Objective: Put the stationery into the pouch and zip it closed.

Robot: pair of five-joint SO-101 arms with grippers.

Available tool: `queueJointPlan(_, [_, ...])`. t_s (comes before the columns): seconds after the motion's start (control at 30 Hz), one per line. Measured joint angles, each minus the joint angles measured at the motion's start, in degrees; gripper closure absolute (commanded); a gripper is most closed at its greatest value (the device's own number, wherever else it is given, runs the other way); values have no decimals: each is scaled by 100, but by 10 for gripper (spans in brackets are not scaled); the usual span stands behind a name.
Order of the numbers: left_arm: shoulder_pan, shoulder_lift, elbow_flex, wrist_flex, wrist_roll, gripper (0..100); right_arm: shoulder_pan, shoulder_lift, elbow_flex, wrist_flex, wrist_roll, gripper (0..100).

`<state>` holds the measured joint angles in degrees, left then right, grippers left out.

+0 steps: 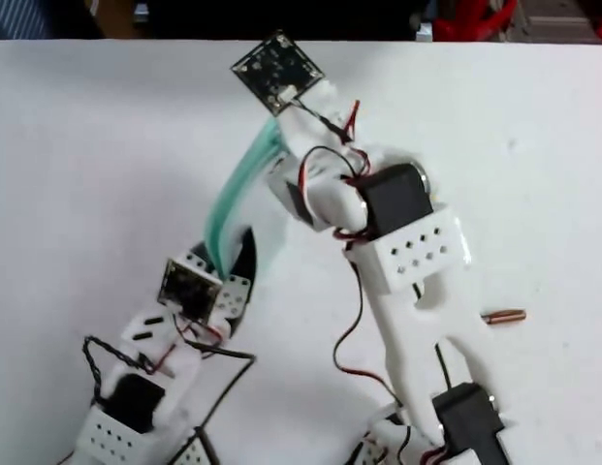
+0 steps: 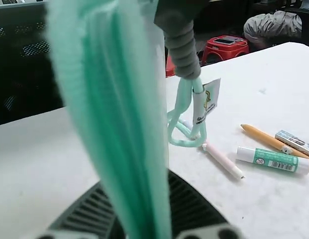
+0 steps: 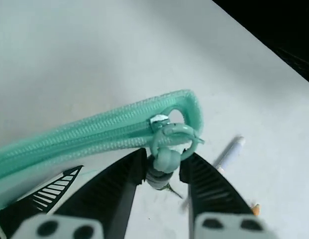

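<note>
Right wrist view: our right end effector (image 3: 163, 169) pinches the zipper pull (image 3: 166, 158); the left end effector (image 1: 228, 263) clamps the pouch (image 1: 235, 184), likely bracing it for zipping.

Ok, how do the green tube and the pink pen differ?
The green tube is thick, with white ends and a label; the pink pen is slim and plain. The pen's end lies by the cord loop; the tube lies farther off. Both lie flat on the table, outside the pouch.
</note>
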<state>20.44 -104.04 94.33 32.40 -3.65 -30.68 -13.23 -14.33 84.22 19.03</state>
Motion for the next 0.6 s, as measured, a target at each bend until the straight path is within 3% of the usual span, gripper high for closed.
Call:
queueJointPlan(0.1, [0, 0, 0, -26, 0, 954, 79, 0, 0, 0, 9, 977])
queueJointPlan(0.23, [0, 0, -9, 0, 9, 832, 97, 0, 0, 26, 220, 979])
queueJointPlan(0.33, [-123, 0, -413, 519, 440, 788, 97, 0, 0, 70, 281, 979])
queueJointPlan(0.43, [-334, 0, -914, 923, 923, 814, 79, 0, 0, 141, 299, 979])
queueJointPlan(0.6, [-396, 0, -1002, 677, 1037, 950, -18, 0, 0, 255, 316, 979])
